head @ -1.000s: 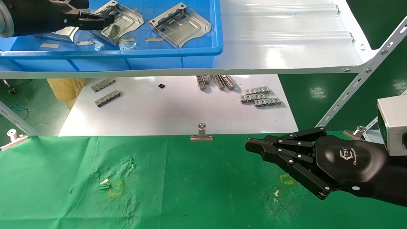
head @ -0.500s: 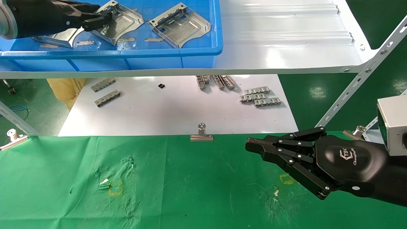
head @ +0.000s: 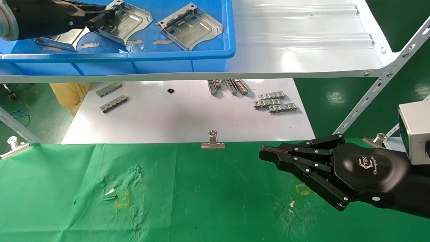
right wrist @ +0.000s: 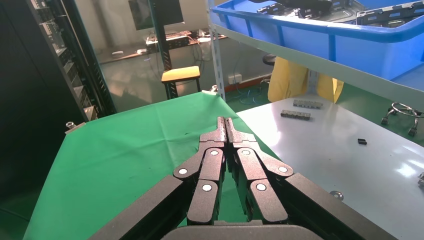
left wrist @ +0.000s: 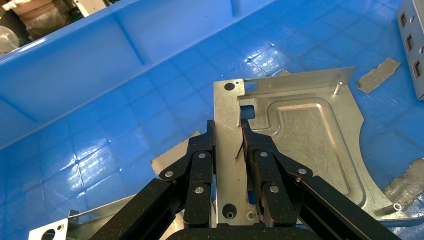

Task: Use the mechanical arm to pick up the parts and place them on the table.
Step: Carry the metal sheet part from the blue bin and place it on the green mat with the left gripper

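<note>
Left wrist view: left gripper [left wrist: 228, 131] clamped on the flat edge strip of a silver part [left wrist: 295, 135], one finger [left wrist: 202, 160] on each side of the flange, fingertips beside a square cut-out. The part sits tilted over the floor of the blue tray [left wrist: 100, 75]. Head view: same left gripper [head: 100, 18] inside the blue tray [head: 215, 50] at its left end, held part [head: 126, 22] just right of the fingertips. A second part [head: 189, 27] lies flat in the tray's right half; a third [head: 65, 38] lies under the arm. Right gripper [head: 268, 155] hangs over the green table [head: 201, 201], below and well right of the tray, fingertips pressed together, holding nothing. Binder clip [head: 213, 142] on the cloth edge.
</note>
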